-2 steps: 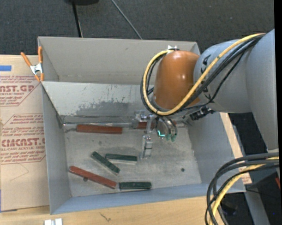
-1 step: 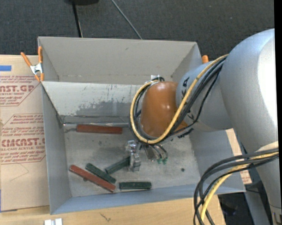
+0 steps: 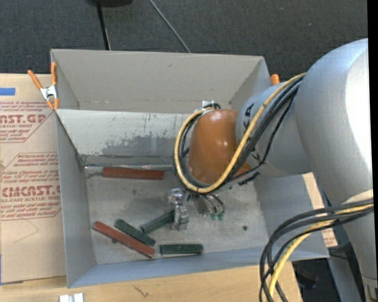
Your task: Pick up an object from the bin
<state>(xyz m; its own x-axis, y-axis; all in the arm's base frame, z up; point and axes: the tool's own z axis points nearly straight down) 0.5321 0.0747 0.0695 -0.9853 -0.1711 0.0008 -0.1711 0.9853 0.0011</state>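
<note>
My gripper point(image 3: 179, 217) hangs low over the bin's floor, just below the orange wrist cover. One metal finger stands on or right beside the right end of a dark green stick point(image 3: 155, 224), which lies slanting towards the lower left. Another dark green stick point(image 3: 134, 232) lies just left of it, crossing towards a red-brown stick point(image 3: 123, 239). A short dark green stick point(image 3: 180, 248) lies flat near the front wall, below the gripper.
A longer red-brown stick point(image 3: 133, 174) lies along the back wall to the left. The arm and its cables cover the bin's right side. Bare floor lies between the back stick and the front ones.
</note>
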